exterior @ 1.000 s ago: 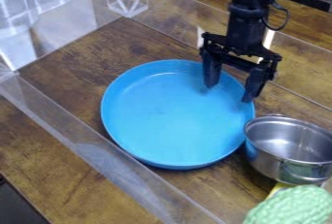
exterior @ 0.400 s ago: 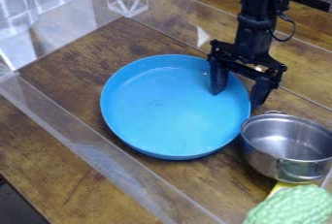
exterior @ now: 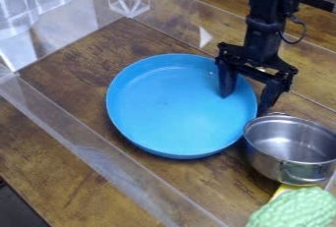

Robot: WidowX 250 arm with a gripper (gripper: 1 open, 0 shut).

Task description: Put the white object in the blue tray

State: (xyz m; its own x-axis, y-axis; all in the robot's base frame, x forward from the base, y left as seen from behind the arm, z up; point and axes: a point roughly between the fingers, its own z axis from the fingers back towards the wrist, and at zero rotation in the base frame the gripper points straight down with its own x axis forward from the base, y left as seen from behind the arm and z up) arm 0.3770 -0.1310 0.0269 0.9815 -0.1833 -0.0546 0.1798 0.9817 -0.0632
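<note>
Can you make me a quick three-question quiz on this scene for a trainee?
1. True or false: the shiny steel pot stands inside the round blue plastic tray.
2. Which is wider, the tray or the pot?
3. Fill in the blank: the black robot gripper is at the tray's ____, not its middle.

Key: 1. False, it stands beside the tray. 2. The tray. 3. Edge.

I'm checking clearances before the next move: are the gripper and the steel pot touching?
Cannot tell: in the camera view, the gripper ends close behind the steel pot.
</note>
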